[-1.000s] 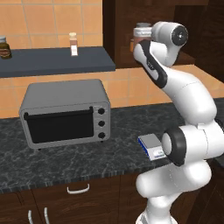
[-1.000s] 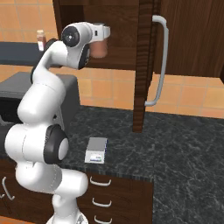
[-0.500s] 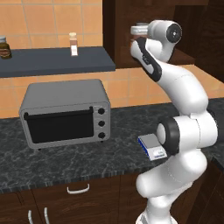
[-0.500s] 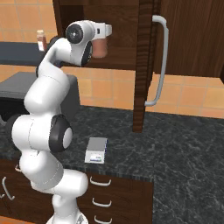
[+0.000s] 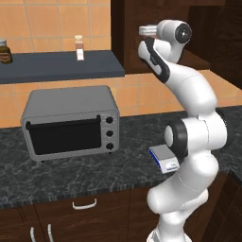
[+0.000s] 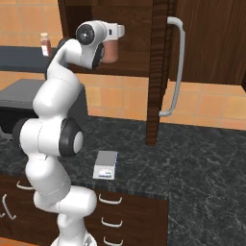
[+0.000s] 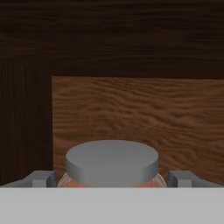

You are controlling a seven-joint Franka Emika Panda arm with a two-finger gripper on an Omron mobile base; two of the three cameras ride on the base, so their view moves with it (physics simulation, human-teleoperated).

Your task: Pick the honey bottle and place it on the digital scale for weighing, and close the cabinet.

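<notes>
Left base view, L to R: upper left of frame, 1 dark shelf (image 5: 56, 66) w/ 2 items on it, 1 small dark jar (image 5: 5, 51) at the far left edge and 1 slim white-labelled bottle (image 5: 79, 47) near the shelf's middle. Below, centre-left, 1 grey toaster oven (image 5: 71, 122) on the dark stone counter (image 5: 71, 175), 3 knobs down its right side. Lower centre-right, 1 digital scale (image 5: 164, 158) flat on the counter, partly behind the arm's elbow. Upper right, the arm reaches up into the cabinet (image 5: 125, 33).

Right base view, L to R: same bottle upper left, toaster oven mid-left behind the arm. Top centre, gripper (image 6: 114, 42) sits over the honey bottle (image 6: 111, 52), reddish-brown body showing just below the hand, inside the cabinet opening at top centre. Scale sits lower centre on the counter near its front edge, nothing on it. Right of centre, 1 cabinet door (image 6: 161, 67) stands open, edge-on, w/ 1 long silver bar handle (image 6: 175, 67). Bottom: 3 curved drawer handles under the counter edge, more at far left.

Hand view: bottom centre, 1 grey round lid, 2 finger tips (image 7: 41, 178) flanking it left and right, close to the jar's shoulders. Jaws bracket the jar; can't tell if pads press it or just sit beside it. Wood cabinet wall behind.
</notes>
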